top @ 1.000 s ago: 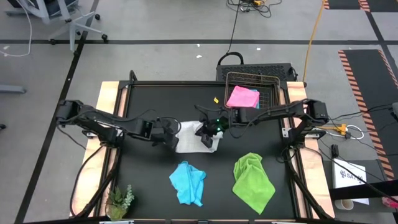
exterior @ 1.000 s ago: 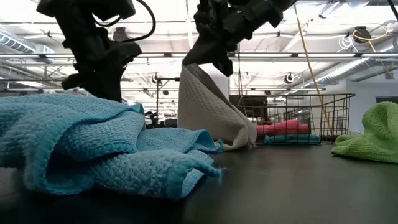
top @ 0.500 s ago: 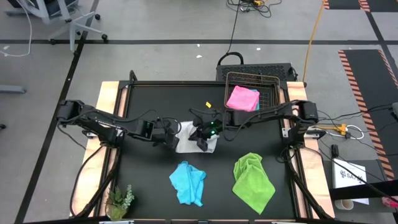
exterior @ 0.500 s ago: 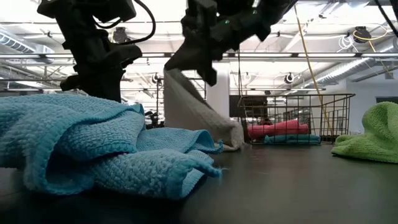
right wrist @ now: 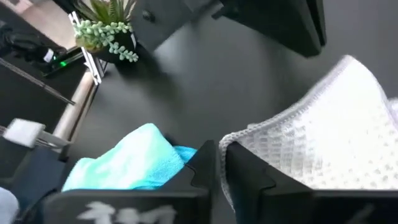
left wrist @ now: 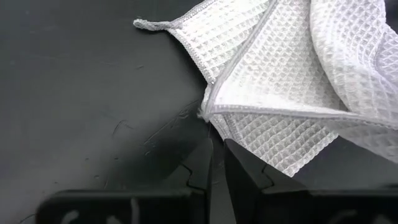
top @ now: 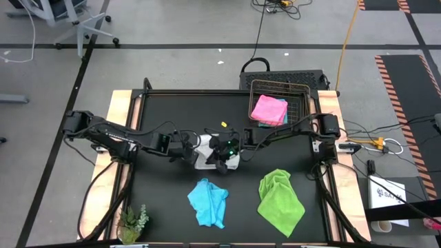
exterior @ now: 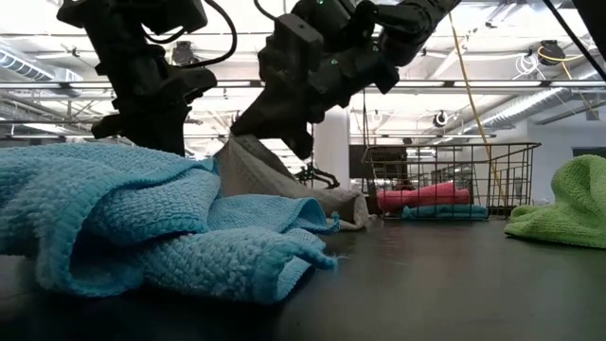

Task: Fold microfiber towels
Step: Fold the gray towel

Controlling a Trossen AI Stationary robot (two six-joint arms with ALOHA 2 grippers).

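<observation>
A white-grey waffle towel (top: 204, 145) lies at the table's middle between both grippers. My left gripper (left wrist: 217, 144) comes from the table's left and is nearly shut, empty, above and just beside the towel's left edge. My right gripper (right wrist: 217, 158) reaches in from the right, low over the towel, shut at a raised edge of it. In the low view the towel (exterior: 284, 185) rises to a peak under my right gripper (exterior: 284, 133). A light blue towel (top: 208, 202) and a lime green towel (top: 280, 200) lie crumpled near the front edge. A pink towel (top: 269, 109) lies in the basket. My left gripper, empty, has the towel's hemmed edge (left wrist: 210, 118) beyond its two fingertips, slanting down from the table's left. That part of the towel lies on the table. My right gripper has a hemmed edge (right wrist: 231, 138) of the towel at its fingertips, slanting down from the right. The held edge stands a little above the table, and the cloth slopes down from it (exterior: 232, 147) to the part that lies flat.
A wire basket (top: 303, 89) stands at the far right, with a blue towel (exterior: 445, 211) under the pink one. A small green plant (top: 133, 222) stands at the near left corner. Bare black tabletop shows at the far left.
My right gripper has gone down and toward the table's left, nearer to my left gripper, and has tipped further down. The towel edge that it had held up high has come down and over to the left, so the raised flap now slopes low.
</observation>
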